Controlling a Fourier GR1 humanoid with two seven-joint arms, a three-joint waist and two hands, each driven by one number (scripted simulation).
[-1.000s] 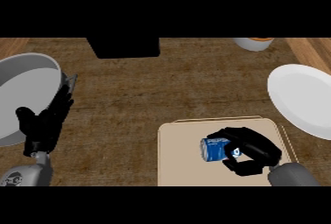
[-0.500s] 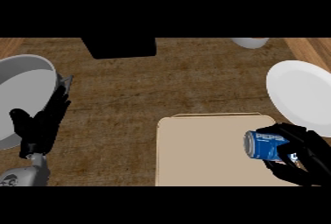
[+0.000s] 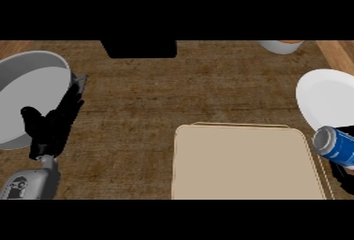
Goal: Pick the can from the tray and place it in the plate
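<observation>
The blue can hangs tilted at the view's right edge, over the right rim of the tan tray and just below the white plate. My right hand is curled round the can; only a dark sliver of it shows under the can, the rest is cut off by the edge. The tray holds nothing else. My left hand rests open at the left, fingers pointing up, far from the can.
A large grey bowl lies at the left, partly behind my left hand. A black box stands at the back middle, and a white cup at the back right. A wooden strip edges the counter's right side.
My right hand has lifted the can off the tray and carried it right, toward the plate, now half out of view. The left hand has stayed where it was.
</observation>
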